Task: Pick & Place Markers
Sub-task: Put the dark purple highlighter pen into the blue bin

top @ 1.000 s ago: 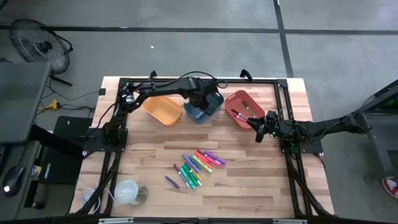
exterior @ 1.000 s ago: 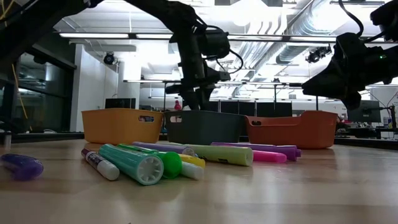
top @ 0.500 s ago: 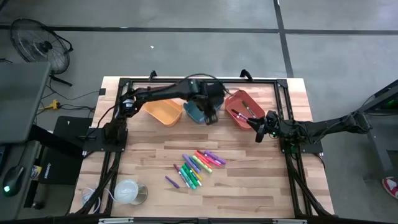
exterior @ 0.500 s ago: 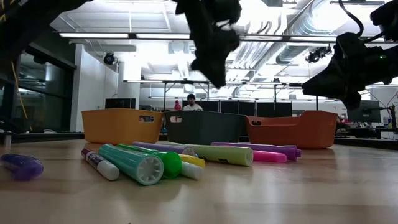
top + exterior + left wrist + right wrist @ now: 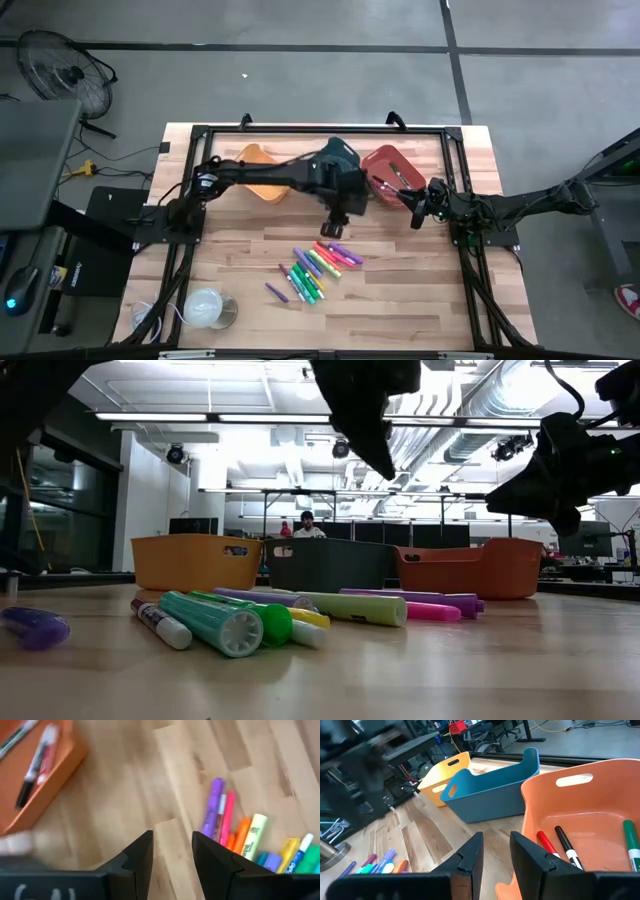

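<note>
Robotics lab or open workshop: exposed ceiling ducts [image 5: 470,410] upper right, strip lights [image 5: 200,417], desks with monitors [image 5: 190,525] behind, concrete floor [image 5: 300,90].

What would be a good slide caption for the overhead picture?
Left gripper, open and empty, hangs over bare table between the three bins and the marker pile; right gripper waits beside the red bin.

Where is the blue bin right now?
In the high view, the blue bin sits at the table's far edge, between the yellow bin and the red bin.

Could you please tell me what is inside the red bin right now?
The red bin holds a red marker, a black marker and a green marker. The right gripper's fingers cover its near corner.
</note>
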